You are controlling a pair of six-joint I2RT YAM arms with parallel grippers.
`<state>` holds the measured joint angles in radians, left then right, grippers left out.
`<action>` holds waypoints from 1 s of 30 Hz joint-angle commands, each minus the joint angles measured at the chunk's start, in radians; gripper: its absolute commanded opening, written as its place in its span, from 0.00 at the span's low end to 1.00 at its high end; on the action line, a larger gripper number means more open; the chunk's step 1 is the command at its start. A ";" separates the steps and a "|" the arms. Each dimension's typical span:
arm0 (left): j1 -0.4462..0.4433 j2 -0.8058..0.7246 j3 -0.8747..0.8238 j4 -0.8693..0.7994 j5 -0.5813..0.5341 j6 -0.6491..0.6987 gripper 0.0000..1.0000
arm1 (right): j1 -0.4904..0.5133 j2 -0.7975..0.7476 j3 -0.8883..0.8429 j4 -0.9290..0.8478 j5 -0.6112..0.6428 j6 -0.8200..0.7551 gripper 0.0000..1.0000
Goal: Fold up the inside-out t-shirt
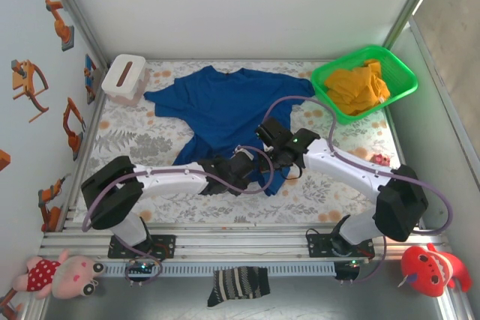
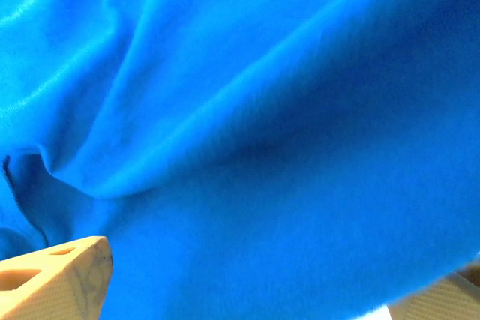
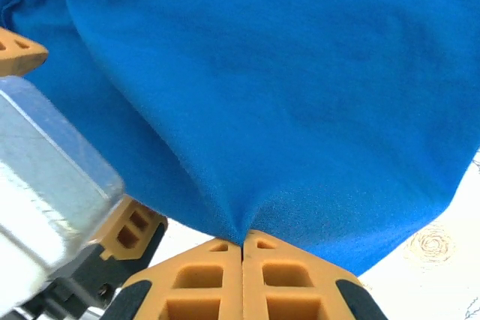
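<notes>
**Top view.** The inside-out t-shirt [image 1: 225, 106] lies spread on the far half of the desk [image 1: 150, 140], neck toward the back wall. Its near edge is gathered into a narrow bunch where the two arms meet. A green basket [image 1: 328, 100] holding a yellow-orange garment [image 1: 360, 88] sits at far right. A white box [image 1: 124, 79] sits at far left, just beside a sleeve.

**Right wrist view.** This adds the grip. The right pincer [image 3: 241, 249] has its jaws pressed together on a pinch of blue cloth, and the fabric fans upward from that point.

**Left wrist view.** The left pincer [image 2: 253, 297] stands wide. One finger [image 2: 56, 282] shows at lower left and the other is cut off at lower right. Loose folds hang ahead of them.

**Hard to make out.**
- Cannot tell whether cloth touches the left pads.
- From above, both sets of tips are lost against the dark bunch of cloth.

**Pose.** Both forearms reach inward, low over the desk, with the wrists close together at the shirt's near edge.
</notes>
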<state>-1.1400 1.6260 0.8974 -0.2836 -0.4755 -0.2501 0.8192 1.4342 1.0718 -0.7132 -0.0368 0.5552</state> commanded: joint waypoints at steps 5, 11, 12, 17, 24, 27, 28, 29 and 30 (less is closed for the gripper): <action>-0.008 0.050 0.044 0.050 -0.138 0.041 0.72 | -0.021 -0.045 0.007 0.010 -0.032 0.006 0.00; -0.006 -0.010 0.064 0.018 -0.162 0.091 0.00 | -0.061 -0.042 -0.004 0.033 -0.043 0.008 0.00; -0.001 -0.046 0.077 -0.010 -0.155 0.095 0.00 | -0.073 -0.035 -0.006 0.044 -0.044 0.013 0.00; 0.048 -0.214 0.175 -0.175 -0.019 0.108 0.00 | -0.125 -0.012 0.002 0.136 -0.075 0.032 0.05; 0.153 -0.298 0.305 -0.347 0.159 0.108 0.00 | -0.121 -0.194 -0.081 0.237 -0.086 0.096 0.31; 0.169 -0.290 0.339 -0.380 0.178 0.112 0.00 | -0.060 -0.323 -0.190 0.334 -0.071 0.160 0.06; 0.170 -0.289 0.347 -0.390 0.182 0.114 0.00 | -0.018 -0.354 -0.228 0.366 -0.050 0.177 0.00; 0.171 -0.287 0.355 -0.397 0.182 0.113 0.00 | 0.026 -0.371 -0.252 0.397 -0.018 0.187 0.00; 0.172 -0.287 0.364 -0.404 0.180 0.111 0.00 | 0.083 -0.383 -0.279 0.435 0.028 0.193 0.00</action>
<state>-0.9733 1.3338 1.2289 -0.6022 -0.3363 -0.1581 0.8108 1.0760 0.8532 -0.4049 -0.0856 0.6876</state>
